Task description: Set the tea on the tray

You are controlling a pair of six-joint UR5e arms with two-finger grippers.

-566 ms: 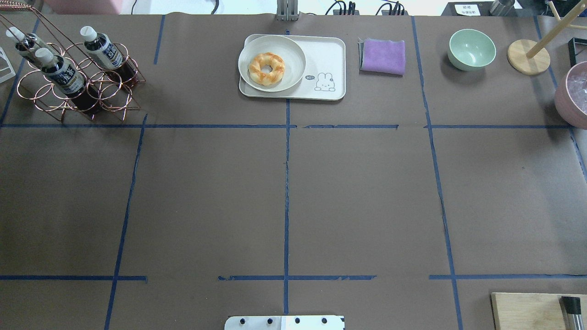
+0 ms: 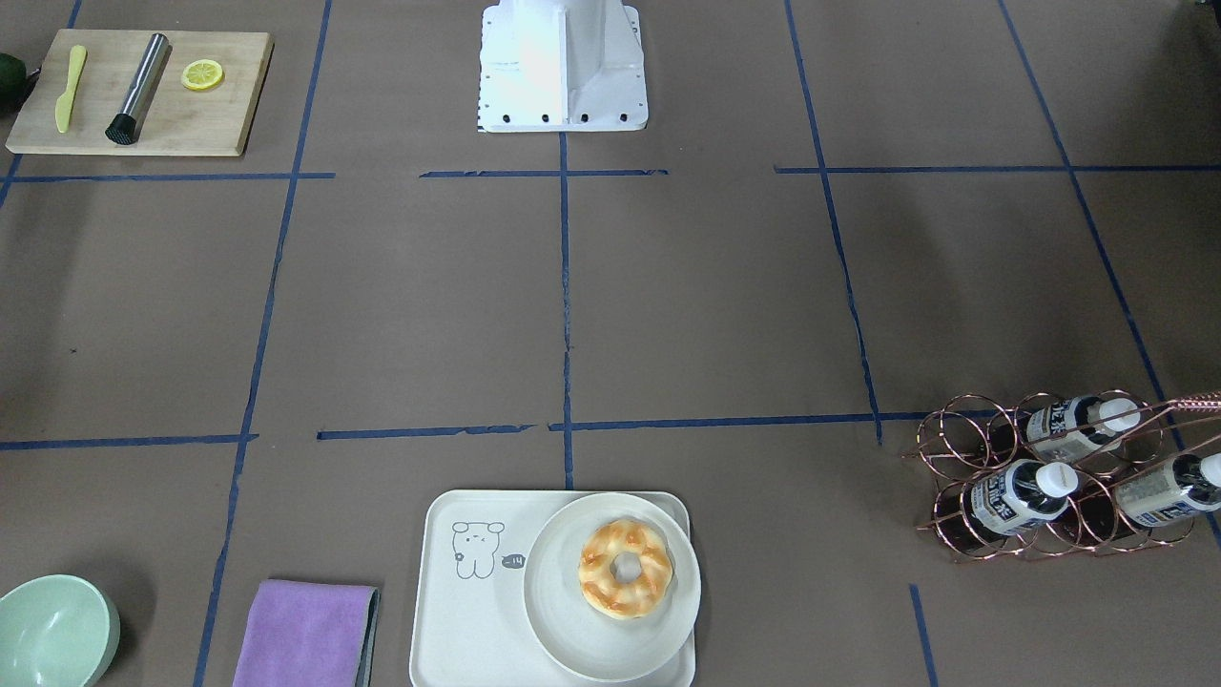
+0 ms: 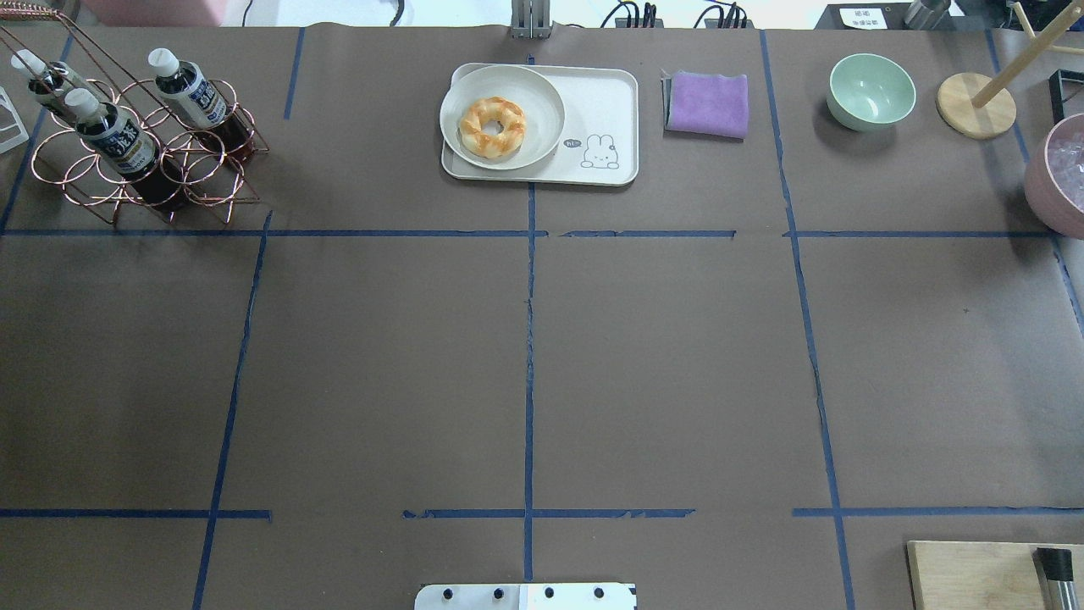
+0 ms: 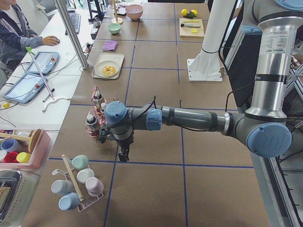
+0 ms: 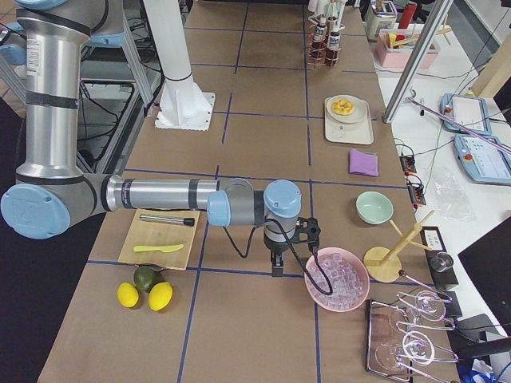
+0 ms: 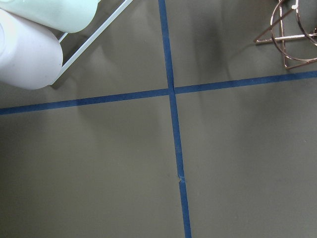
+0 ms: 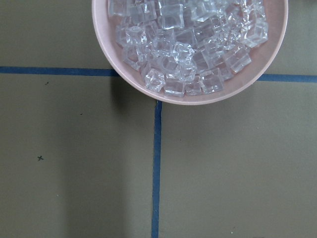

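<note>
Judging by how things lie, the task is at its first step, the approach, with nothing picked up yet. Three tea bottles lean in a copper wire rack (image 3: 144, 165) at about 10 o'clock on the table (image 3: 677, 356) in the overhead view. The tea bottle (image 3: 190, 89) on the rack's 2 o'clock side is the one closest to the tray (image 3: 605, 110). The tray sits well apart from the rack, at 12 o'clock on the far edge. A round plate (image 3: 542, 93) carrying a doughnut (image 3: 492, 127) fills the tray's 9 o'clock half, so only the strip at 3 o'clock, by the cartoon, is bare.

The left hand (image 4: 124, 155) hangs near the rack, at roughly 5 o'clock from it in the left side view. Its wrist camera catches just a corner of the wire at 1 o'clock. It shows only in that side view, small and dark, but its fingers are spread wide; it appears to hold nothing. The right hand (image 5: 275, 267) hangs beside a bowl of ice cubes (image 7: 188, 49), far from the tea, and it is open and empty too.

The next move probably falls to the left arm. It would swing over the rack, line its fingers up on a bottle's neck or body, and draw it out along the wire rings' axis without snagging. The bottle should then go down upright on the bare strip, clear of the plate.
</note>
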